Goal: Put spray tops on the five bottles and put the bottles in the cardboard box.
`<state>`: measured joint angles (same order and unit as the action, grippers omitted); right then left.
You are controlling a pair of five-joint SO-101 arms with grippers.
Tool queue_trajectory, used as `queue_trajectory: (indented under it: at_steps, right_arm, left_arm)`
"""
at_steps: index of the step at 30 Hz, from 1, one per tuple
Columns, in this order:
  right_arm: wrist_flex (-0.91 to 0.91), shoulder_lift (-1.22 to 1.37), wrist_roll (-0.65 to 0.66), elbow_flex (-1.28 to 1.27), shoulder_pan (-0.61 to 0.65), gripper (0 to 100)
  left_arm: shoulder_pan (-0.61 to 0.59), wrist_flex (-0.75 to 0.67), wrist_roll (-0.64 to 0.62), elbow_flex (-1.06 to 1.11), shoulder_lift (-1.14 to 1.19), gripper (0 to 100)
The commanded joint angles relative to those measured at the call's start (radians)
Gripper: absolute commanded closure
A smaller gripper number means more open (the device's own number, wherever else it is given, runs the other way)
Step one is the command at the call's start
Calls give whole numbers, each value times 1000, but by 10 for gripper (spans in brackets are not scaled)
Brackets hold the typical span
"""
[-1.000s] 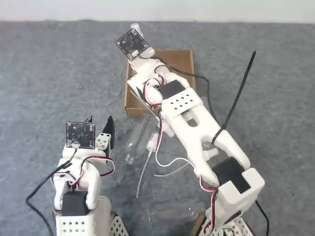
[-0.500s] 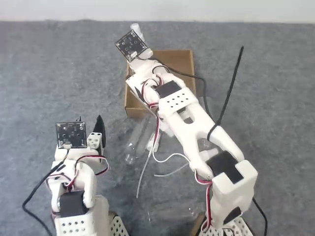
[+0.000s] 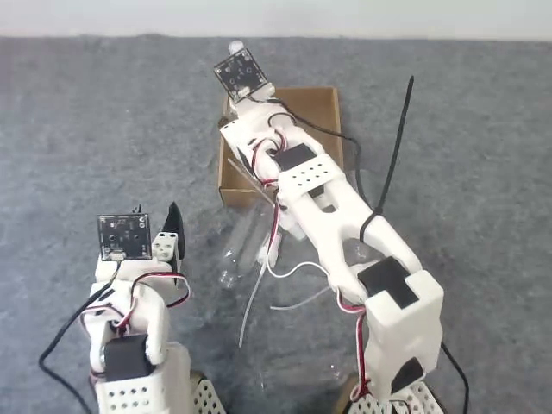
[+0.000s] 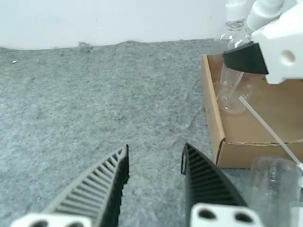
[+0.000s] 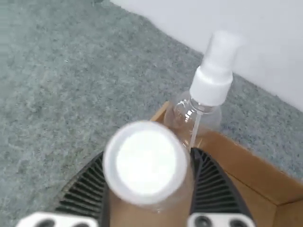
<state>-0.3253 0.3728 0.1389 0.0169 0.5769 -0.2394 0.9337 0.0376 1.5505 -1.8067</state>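
Observation:
My right gripper (image 5: 149, 182) is shut on a clear bottle with a round white spray top (image 5: 144, 161), held over the far left corner of the cardboard box (image 3: 323, 108). Just beyond it, a second capped bottle (image 5: 208, 90) stands in that corner of the box (image 5: 246, 172). My left gripper (image 4: 154, 163) hangs open and empty over the carpet, short of the box (image 4: 213, 123). Its black fingers (image 3: 173, 226) sit at the lower left in the high view. A clear bottle (image 3: 240, 246) without a top lies between the arms.
Spray tops with thin white dip tubes lie on the carpet between the arms. Another clear bottle (image 3: 302, 373) lies near the right arm's base. A black cable tie (image 3: 392, 159) sticks up from the right arm. Grey carpet (image 3: 78, 129) lies open to the left.
The right arm has swung slightly right over the box with its bottle. The left arm shifted a little left one second ago and has since stayed still.

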Motion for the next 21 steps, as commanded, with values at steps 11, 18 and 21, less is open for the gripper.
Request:
queue_trajectory:
  at_steps: [11, 18, 21]
  right_arm:
    - [22, 47, -9, 189, -33, 920]
    - [24, 99, -9, 199, -35, 920]
    - [28, 113, -9, 199, -33, 920]
  left_arm:
    - [-3, -40, -14, -39, -15, 831]
    - [-3, -40, -14, -39, -15, 831]
    - [-3, -40, -14, -39, -15, 831]
